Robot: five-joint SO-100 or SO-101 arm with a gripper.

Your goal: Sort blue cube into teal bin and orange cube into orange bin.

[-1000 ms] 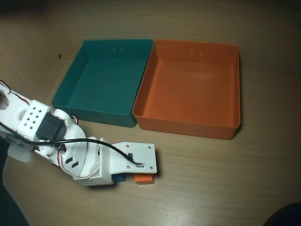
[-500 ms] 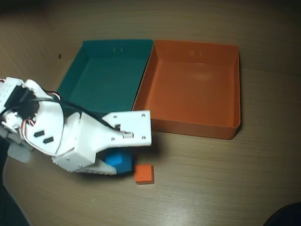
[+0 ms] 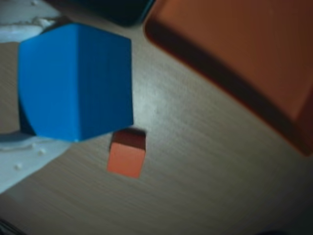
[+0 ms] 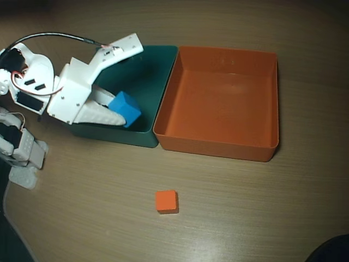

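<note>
1. Where the wrist view looks down, the blue cube fills the upper left, clamped between the white fingers of the gripper; the orange cube lies on the table below, with the orange bin at upper right.
2. Overhead, the gripper holds the blue cube over the teal bin; the orange bin touches the teal bin's right side, and the orange cube sits well apart on the table.

We note the white fingers clamped on the blue cube above the teal bin, orange bin touching it on the right and holding nothing, orange cube alone on the desk, nearer the bottom edge.
</note>
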